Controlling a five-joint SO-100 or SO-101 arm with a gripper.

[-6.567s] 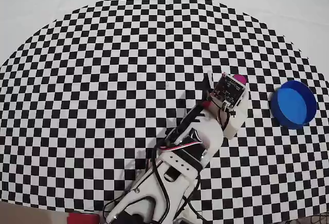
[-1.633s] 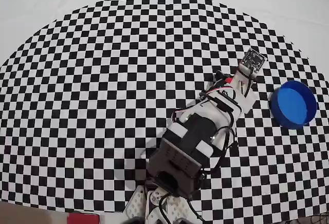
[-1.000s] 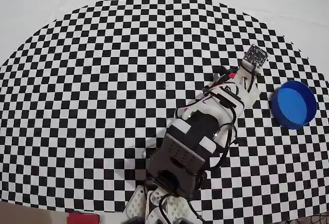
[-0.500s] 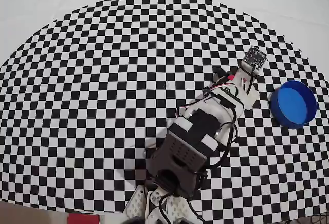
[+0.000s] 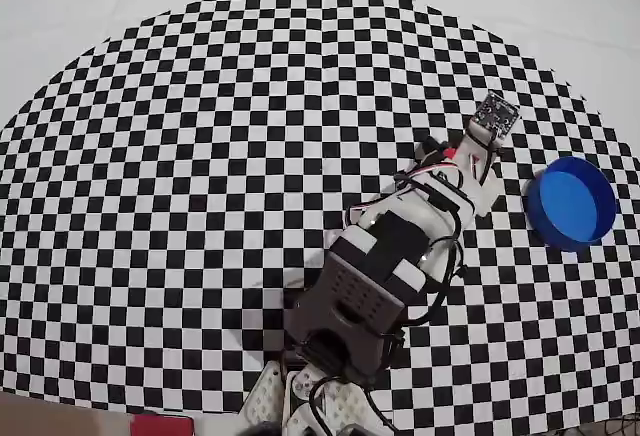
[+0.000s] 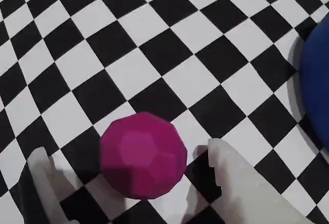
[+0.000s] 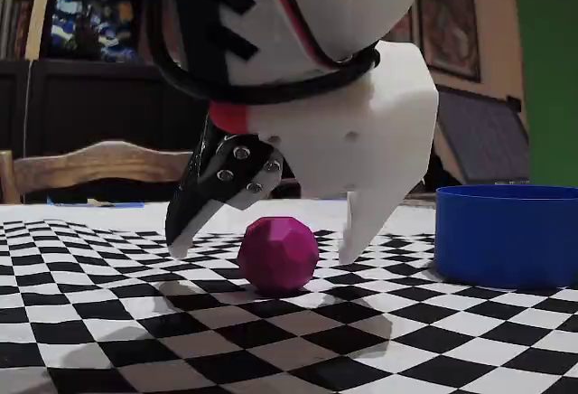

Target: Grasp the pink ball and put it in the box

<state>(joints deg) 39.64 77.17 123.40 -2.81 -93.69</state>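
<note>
The pink ball (image 6: 144, 154) is a faceted magenta sphere resting on the checkered cloth. In the wrist view my gripper (image 6: 127, 152) stands open around it, one white finger (image 6: 41, 183) to its left and the other (image 6: 231, 178) to its right, with a small gap on each side. The fixed view shows the ball (image 7: 278, 254) on the cloth between the lowered fingertips of the gripper (image 7: 266, 248). From overhead the gripper (image 5: 450, 152) hides the ball. The box (image 5: 571, 202), round and blue, sits to the right (image 7: 506, 234), apart from the gripper.
The checkered cloth (image 5: 200, 156) covers most of the white table. My arm (image 5: 380, 276) stretches from the bottom edge toward the upper right. A red object (image 5: 160, 424) lies at the bottom edge. A wooden chair back (image 7: 81, 164) stands behind the table.
Since 6.6 s ago the arm has stretched out over the ball, which then showed beyond the wrist. Over the last second it has barely shifted.
</note>
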